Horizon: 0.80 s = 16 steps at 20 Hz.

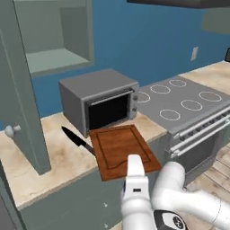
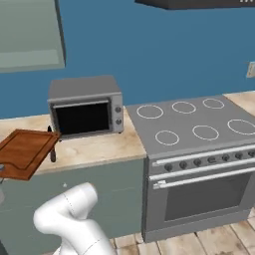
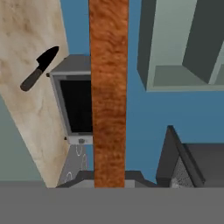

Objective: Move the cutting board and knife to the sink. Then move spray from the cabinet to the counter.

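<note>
The reddish-brown cutting board (image 1: 117, 148) hangs level well above the counter (image 1: 45, 155) and juts past its front edge. My gripper (image 1: 134, 161) is shut on the board's near edge. In the hand view the cutting board (image 3: 108, 96) runs edge-on up the middle. The black knife (image 1: 77, 139) lies on the counter left of the board, its handle end under the board's corner; the knife (image 3: 38, 69) shows whole in the hand view. The cabinet (image 1: 54, 58) stands open up left, its door (image 1: 18, 99) swung out over the counter. The sink and spray are out of view.
A grey box-shaped oven (image 1: 99, 99) stands on the counter right behind the board. A stove (image 1: 182, 104) with several ring burners adjoins the counter on the right. The cabinet door's round knob (image 1: 11, 130) sticks out low at the left.
</note>
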Tool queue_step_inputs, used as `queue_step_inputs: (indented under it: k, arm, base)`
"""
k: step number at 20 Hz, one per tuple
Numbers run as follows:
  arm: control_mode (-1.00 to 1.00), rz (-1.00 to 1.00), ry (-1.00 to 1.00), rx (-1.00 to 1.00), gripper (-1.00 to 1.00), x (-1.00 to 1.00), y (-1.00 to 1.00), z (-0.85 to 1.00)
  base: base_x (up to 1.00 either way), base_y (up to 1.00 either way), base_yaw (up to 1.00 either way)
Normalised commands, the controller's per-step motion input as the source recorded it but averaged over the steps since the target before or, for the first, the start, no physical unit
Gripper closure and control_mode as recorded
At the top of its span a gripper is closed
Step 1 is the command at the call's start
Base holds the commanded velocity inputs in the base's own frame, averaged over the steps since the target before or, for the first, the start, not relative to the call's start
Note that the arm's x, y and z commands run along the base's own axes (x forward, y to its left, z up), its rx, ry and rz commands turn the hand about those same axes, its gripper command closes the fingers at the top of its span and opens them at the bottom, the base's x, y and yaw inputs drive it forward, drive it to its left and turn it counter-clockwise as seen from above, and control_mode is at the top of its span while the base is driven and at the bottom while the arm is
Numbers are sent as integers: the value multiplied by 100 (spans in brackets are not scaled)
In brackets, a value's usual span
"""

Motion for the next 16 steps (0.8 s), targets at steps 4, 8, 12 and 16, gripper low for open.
queue_step_inputs:
  k: [4,8,12,16]
  arm:
    - [100,0,0,0,100,0,0,0]
    - [100,0,0,0,100,0,0,0]
    - [100,0,0,0,100,0,0,0]
    - [100,0,0,0,100,0,0,0]
  base:
    - [0,0,-74]
    - [0,-1,-73]
    - [5,0,-74]
    - [9,0,-78]
